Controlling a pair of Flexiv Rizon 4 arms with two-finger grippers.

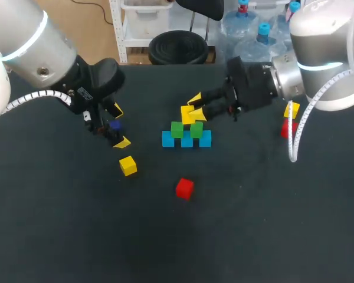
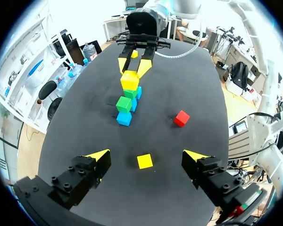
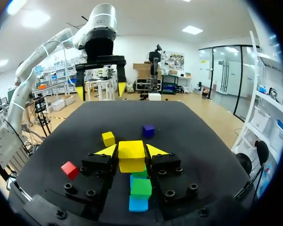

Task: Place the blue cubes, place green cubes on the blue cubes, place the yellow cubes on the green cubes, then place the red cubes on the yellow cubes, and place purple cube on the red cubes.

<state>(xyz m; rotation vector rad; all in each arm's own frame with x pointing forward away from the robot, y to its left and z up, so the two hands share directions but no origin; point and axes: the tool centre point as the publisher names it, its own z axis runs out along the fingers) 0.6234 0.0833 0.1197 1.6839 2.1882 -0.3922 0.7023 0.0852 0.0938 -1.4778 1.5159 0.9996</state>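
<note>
Right claw (image 3: 131, 149): pinching a yellow cube (image 2: 129, 80) from both sides, right over the green cubes
Left claw (image 2: 146, 155): spread wide with nothing in it, up off the tabletop (image 1: 253, 224) over its left part
Blue cubes (image 1: 187, 140): three in a row, with small gaps between them, near the middle of the tabletop
Green cubes (image 1: 177, 130): two, side by side on top of the blue row
Contact: whether the pinched yellow cube rests on the green cubes or hangs just above them cannot be told
Loose yellow cube (image 1: 128, 165): flat on the tabletop, ahead of the Left claw and to the left of the blue row
Red cube (image 1: 184, 188): alone on the tabletop, in front of the stack and apart from it
Purple cube (image 3: 148, 130): on the tabletop below the Left claw, showing between its spread fingers in the head view
Far right: a second yellow cube (image 1: 292, 109) and a second red cube (image 1: 287, 130), close together, well to the right of the stack
</note>
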